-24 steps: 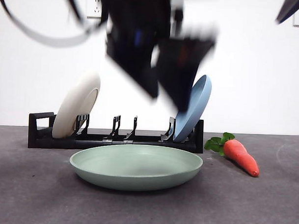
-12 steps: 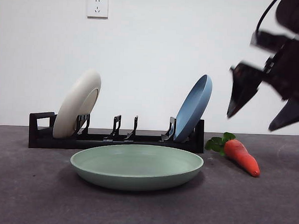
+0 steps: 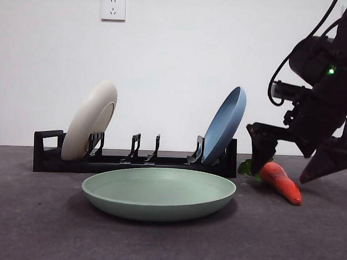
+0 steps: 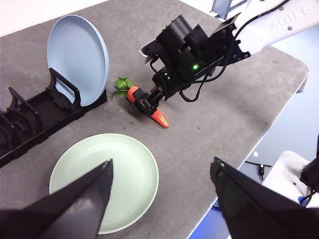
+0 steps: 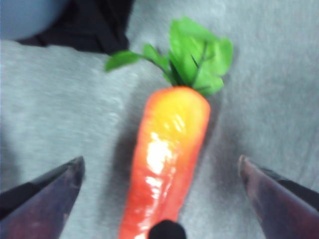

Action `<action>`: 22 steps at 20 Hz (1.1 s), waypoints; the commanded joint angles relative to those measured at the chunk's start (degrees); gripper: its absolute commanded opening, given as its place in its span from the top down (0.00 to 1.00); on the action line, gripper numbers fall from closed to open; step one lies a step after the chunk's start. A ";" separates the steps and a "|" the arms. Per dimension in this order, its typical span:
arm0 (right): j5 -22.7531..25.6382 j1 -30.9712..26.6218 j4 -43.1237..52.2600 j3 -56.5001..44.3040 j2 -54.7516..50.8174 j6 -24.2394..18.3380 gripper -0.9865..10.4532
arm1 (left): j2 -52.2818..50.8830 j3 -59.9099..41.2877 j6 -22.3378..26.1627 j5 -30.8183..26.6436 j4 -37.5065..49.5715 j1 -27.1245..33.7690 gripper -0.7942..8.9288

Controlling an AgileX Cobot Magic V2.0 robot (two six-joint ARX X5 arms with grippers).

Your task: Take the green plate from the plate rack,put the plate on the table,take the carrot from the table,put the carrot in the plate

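table [image 3: 33, 228], r gripper [image 3: 286, 159] straddling carrot [image 3: 280, 181], fingers wide

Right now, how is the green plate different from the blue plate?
The green plate lies flat on the table, hollow side up, while the blue plate stands tilted in an end slot of the plate rack. The green plate is pale sage; the blue plate is light blue. The green plate sits in front of the rack, free of it; the blue plate leans on the rack's posts. Both are round, shallow and rimmed.

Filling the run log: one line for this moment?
green plate: on table | right gripper: open, straddling carrot | left gripper: open, waiting above plate
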 commanded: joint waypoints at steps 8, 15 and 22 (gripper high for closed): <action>-0.59 0.11 0.02 0.04 1.11 1.36 0.92 | -0.15 -0.15 -0.31 -0.48 0.07 -0.11 0.58; -0.61 4.76 -11.17 0.04 -16.17 1.38 0.92 | -0.13 -0.15 0.07 -0.59 0.28 -0.11 0.58; -0.11 23.32 -6.25 0.04 -16.81 7.41 0.92 | -0.13 -0.15 0.07 -0.50 0.15 -0.11 0.58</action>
